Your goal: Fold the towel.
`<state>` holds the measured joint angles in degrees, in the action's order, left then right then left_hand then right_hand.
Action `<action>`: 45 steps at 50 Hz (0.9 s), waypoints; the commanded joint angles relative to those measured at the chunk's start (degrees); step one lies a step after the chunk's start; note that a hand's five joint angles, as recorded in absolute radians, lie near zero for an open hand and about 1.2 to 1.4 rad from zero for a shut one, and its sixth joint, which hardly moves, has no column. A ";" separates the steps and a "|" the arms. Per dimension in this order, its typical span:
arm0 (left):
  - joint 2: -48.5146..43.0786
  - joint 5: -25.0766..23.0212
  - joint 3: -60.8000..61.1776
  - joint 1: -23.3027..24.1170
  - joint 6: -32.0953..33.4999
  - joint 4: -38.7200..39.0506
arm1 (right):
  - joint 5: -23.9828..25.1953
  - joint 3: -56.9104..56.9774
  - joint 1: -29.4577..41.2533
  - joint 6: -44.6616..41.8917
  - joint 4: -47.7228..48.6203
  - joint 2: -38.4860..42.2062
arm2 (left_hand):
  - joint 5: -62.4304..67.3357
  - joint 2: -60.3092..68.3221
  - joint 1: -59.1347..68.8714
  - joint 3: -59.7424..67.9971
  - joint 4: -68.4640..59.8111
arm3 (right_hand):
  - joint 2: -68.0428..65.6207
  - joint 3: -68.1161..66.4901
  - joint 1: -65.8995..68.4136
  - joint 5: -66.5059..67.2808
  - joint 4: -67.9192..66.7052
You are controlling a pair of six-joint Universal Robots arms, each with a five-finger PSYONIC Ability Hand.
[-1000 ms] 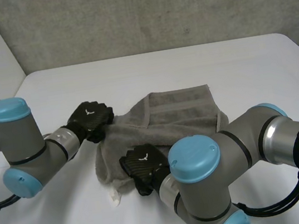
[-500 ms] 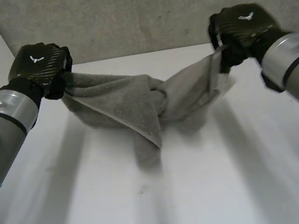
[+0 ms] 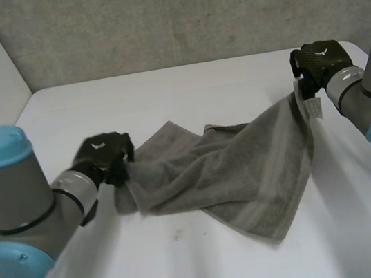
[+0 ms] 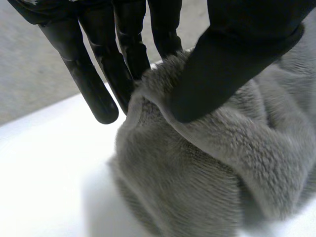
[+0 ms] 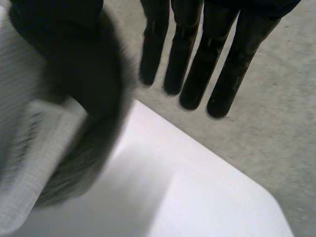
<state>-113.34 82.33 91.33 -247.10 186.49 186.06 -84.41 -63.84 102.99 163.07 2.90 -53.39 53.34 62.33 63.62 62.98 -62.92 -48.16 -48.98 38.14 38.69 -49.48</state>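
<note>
The towel (image 3: 246, 172) spans from the left hand (image 3: 104, 154), pinching its nine-o'clock corner, to the right hand (image 3: 321, 63), pinching its two-o'clock corner.

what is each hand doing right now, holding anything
Left hand: holding the towel, pinched between thumb and fingers.
Right hand: holding the towel's other end, raised above the table.

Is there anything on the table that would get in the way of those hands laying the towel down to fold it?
Nothing visible does. The left hand pinches one end of the towel near the table, the right hand holds the other end raised, and the surface beneath is bare.
</note>
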 commanded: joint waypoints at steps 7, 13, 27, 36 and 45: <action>4.87 0.37 0.34 3.56 -3.76 -1.75 | -2.26 -12.33 0.54 0.58 -1.14 -13.90 | -51.78 -50.77 -52.06 -51.42 51.36 | 38.16 38.98 -28.14 -38.69 39.48; 6.11 -0.16 -0.45 -1.72 -3.41 -1.49 | -0.23 -22.29 0.63 0.49 -1.41 -20.17 | -51.11 -50.10 -51.39 -50.75 50.68 | 33.37 34.19 -23.35 -33.89 34.68; 5.50 -0.68 -4.15 -10.86 -3.32 -1.57 | 9.52 -43.12 11.97 8.67 -2.46 -25.71 | -50.78 -49.76 -51.05 -50.41 50.35 | 28.15 28.97 -18.13 -28.68 29.47; 3.83 -0.68 -3.09 -10.86 -3.50 -1.75 | 8.12 -48.30 17.07 8.40 7.28 -20.97 | -50.78 -49.76 -51.05 -50.41 50.35 | 19.92 20.74 -9.90 -20.45 21.24; 3.83 -0.68 -2.21 -10.59 -3.50 -1.75 | 2.86 -51.47 17.77 2.09 16.86 -17.62 | -50.78 -49.76 -51.05 -50.41 50.35 | 12.03 12.85 -2.01 -12.55 13.34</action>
<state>-109.59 81.65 88.49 -257.91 182.99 184.25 -77.23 -113.23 120.64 170.28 12.72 -73.03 1.89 11.38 11.71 11.51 -11.47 -24.94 -25.83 21.96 14.96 -25.81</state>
